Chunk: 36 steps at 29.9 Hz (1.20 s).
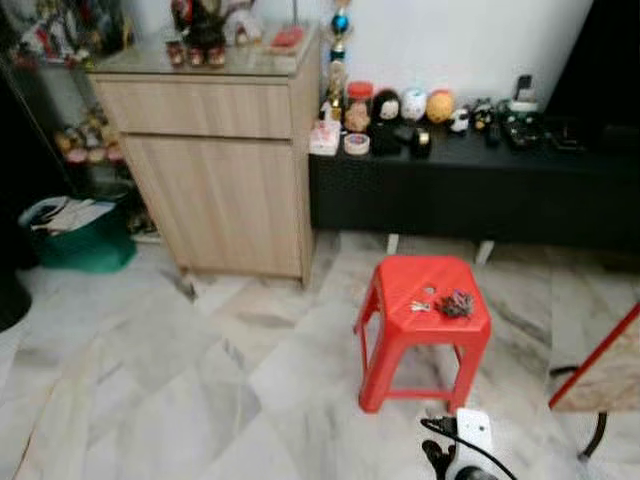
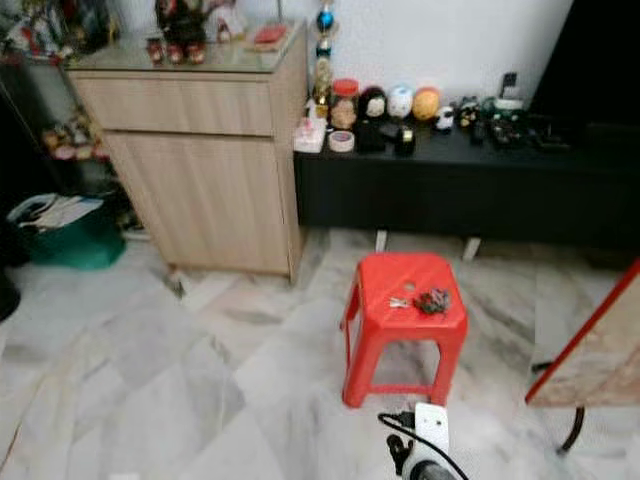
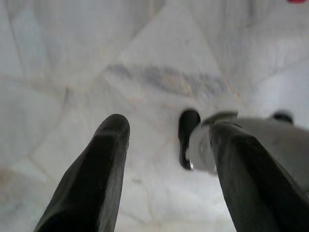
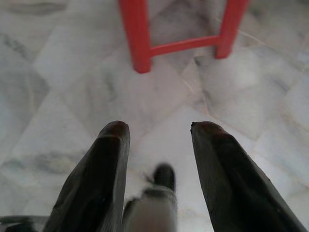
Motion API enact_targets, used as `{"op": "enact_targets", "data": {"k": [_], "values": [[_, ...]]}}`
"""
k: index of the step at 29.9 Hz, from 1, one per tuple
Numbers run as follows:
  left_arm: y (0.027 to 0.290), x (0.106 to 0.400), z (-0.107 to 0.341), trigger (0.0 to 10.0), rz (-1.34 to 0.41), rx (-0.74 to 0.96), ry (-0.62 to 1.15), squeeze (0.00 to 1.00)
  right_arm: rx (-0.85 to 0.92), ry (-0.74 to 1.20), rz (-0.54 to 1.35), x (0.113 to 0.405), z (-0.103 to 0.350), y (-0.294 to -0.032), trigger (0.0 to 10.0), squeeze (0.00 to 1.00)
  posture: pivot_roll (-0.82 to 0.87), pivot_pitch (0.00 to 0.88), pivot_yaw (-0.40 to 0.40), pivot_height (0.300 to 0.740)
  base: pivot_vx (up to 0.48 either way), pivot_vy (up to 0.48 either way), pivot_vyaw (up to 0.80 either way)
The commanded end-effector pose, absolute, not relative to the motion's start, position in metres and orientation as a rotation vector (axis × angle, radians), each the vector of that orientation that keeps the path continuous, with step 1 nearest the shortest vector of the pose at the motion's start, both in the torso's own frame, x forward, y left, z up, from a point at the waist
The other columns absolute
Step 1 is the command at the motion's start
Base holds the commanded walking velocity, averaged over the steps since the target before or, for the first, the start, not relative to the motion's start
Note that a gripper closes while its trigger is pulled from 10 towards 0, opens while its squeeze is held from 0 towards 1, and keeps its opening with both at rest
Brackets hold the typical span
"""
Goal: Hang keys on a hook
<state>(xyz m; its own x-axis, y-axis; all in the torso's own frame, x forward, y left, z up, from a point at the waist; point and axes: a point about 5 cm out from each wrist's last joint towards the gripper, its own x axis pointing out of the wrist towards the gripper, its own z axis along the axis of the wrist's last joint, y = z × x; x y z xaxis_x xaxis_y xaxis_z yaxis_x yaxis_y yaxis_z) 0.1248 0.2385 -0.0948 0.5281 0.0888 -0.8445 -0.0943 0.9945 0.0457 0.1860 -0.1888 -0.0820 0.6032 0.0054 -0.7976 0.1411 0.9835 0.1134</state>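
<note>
A: Item one, keys point(image 1: 446, 303): on the red stool point(image 1: 400, 320), near the middle of the seat, beside a dark clump we cannot identify.

B: Item two, right gripper point(image 4: 157, 137): fingers spread, empty, low over the floor point(image 1: 150, 380); the stool's legs stand just ahead of it. Left gripper point(image 3: 169, 140): parted too, holding nothing.

A: Step in hand, as we judge it: approach. We square up to the stool, then raise the right arm above the seat.

B: Hook: not located.
</note>
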Motion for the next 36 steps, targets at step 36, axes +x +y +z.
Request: {"op": "enact_targets", "data": {"k": [36], "values": [[0.2379, 0.1225, -0.0958, 10.0, 0.072, 0.015, 1.031, 0.00, 0.199, 0.905, -0.103, 0.1869, -0.0817, -0.1870, 10.0, 0.00, 0.03, 0.000, 0.021, 0.729, 0.312, 0.000, 0.00]]}}
